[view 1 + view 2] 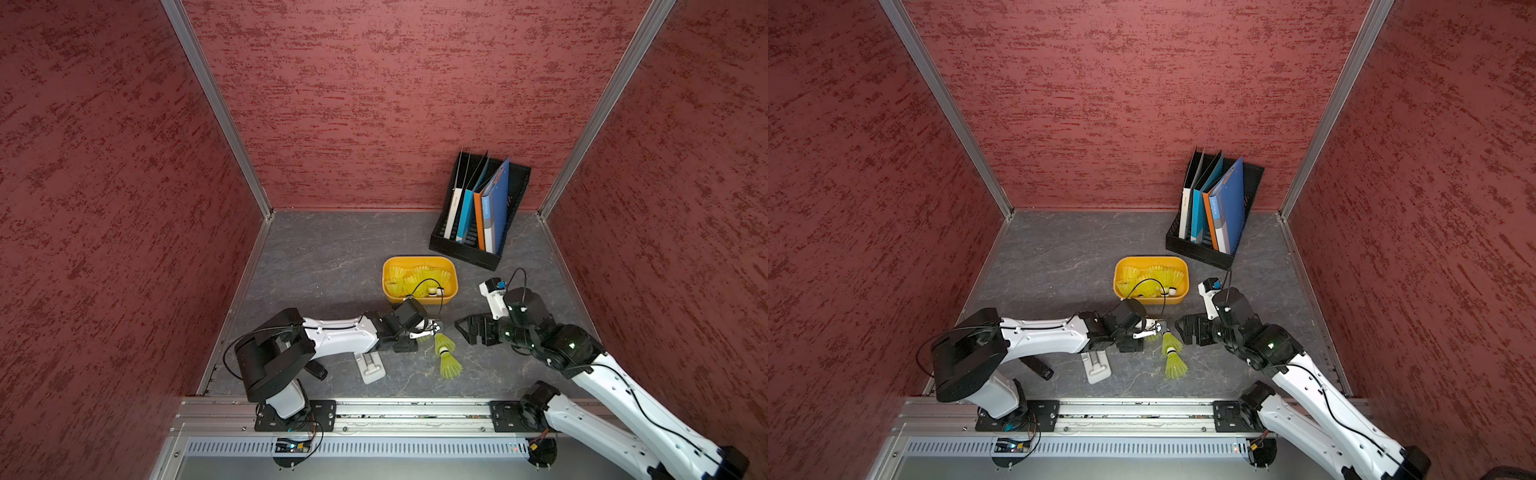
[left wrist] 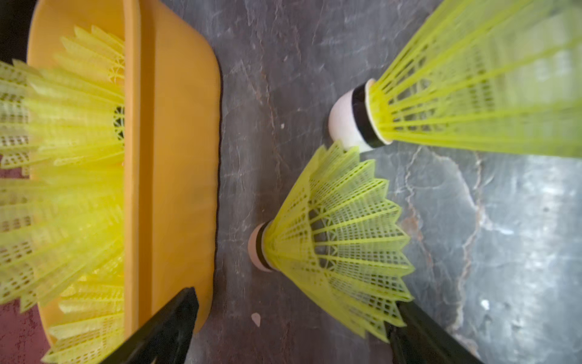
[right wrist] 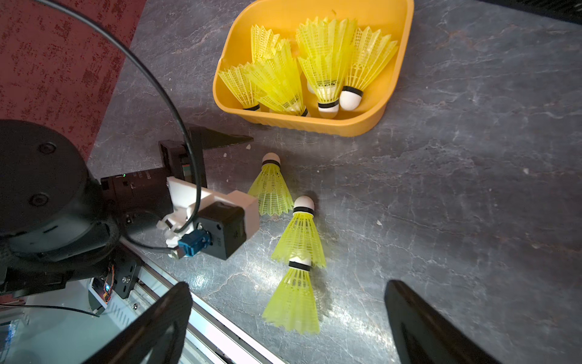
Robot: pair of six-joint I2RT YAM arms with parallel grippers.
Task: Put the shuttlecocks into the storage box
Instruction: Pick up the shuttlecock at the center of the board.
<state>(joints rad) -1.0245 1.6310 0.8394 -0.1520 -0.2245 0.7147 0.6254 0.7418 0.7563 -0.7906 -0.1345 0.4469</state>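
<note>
The orange-yellow storage box (image 1: 415, 258) (image 3: 315, 124) stands mid-table with several neon yellow-green shuttlecocks (image 3: 324, 63) lying in it. Three more shuttlecocks lie on the grey table just in front of it. The one nearest the box (image 3: 271, 189) (image 2: 340, 245) lies between the jaws of my open left gripper (image 1: 434, 330) (image 2: 296, 302), its skirt edge next to one finger. The middle one (image 1: 444, 343) (image 3: 300, 233) and the nearest one (image 1: 451, 365) (image 3: 293, 302) lie nose to skirt. My right gripper (image 1: 463, 330) (image 3: 288, 285) hovers wide open to their right, holding nothing.
A black file rack with folders (image 1: 478, 208) stands at the back right, against the red wall. A flat grey piece (image 1: 370, 368) and a black handle-like object (image 1: 316, 370) lie under the left arm. A metal rail (image 1: 415, 409) runs along the front edge.
</note>
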